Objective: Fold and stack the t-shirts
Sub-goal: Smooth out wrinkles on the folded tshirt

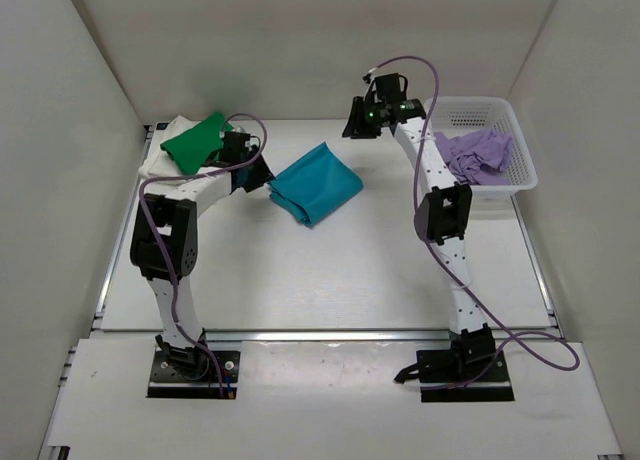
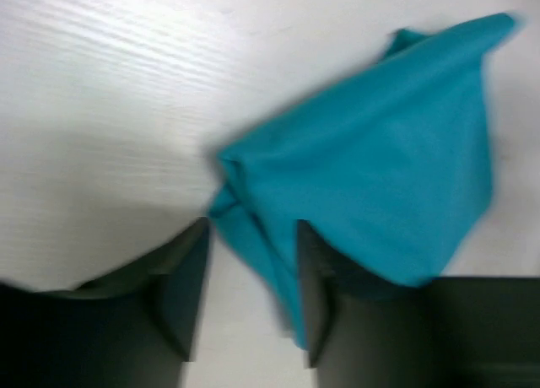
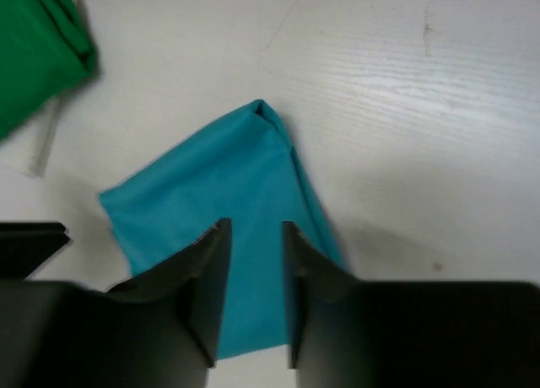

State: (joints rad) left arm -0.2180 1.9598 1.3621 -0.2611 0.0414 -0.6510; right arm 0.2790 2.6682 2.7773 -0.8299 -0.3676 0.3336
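While I'm steering the left arm, left gripper (image 2: 253, 229): hovering by the teal t-shirt (image 1: 318, 185) at its 9 o'clock corner, with no cloth between the fingers. It is not pinching. I'm judging this an empty closing, with the t-shirt staying where it lies.
Teal t-shirt: lying folded at table centre.
Right gripper (image 3: 255, 228): hovering at 1 o'clock, gap narrow, holding nothing, standing clear.
Stack: green t-shirt (image 1: 195, 140) lying on cream-white t-shirt (image 1: 160, 162) at 10 o'clock.
Lilac t-shirt (image 1: 480, 152): sitting crumpled in basket (image 1: 470, 103) at 2 o'clock, not yet folded.

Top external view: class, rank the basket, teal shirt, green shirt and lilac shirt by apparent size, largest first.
1. Basket
2. Teal shirt
3. Green shirt and lilac shirt look about alike, so they tie.
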